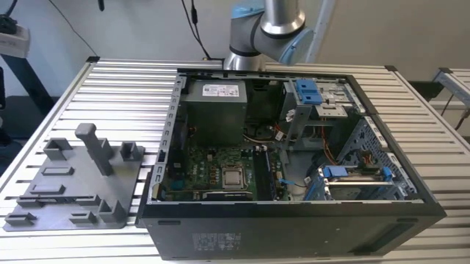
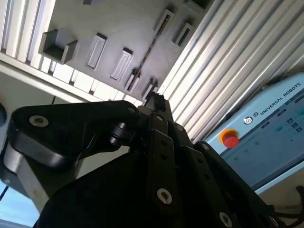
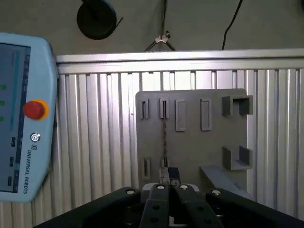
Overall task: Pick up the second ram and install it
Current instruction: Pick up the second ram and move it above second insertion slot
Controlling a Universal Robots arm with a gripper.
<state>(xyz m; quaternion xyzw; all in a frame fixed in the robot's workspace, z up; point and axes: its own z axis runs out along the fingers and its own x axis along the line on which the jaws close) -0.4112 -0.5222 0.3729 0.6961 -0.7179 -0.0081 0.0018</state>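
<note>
My claw (image 3: 171, 178) hangs over the grey tray (image 3: 194, 147), apart from it. It is clenched. In the first wrist view the ram (image 3: 164, 137) stands on edge in the tray, a thin dark line between two slots, in line with my claw's tip. A pendant (image 3: 19, 118) with a red button shows beside the tray, over the slatted tabletop (image 3: 95, 137). In the exterior view an open case (image 1: 294, 231) sits just at the tray's right.
</note>
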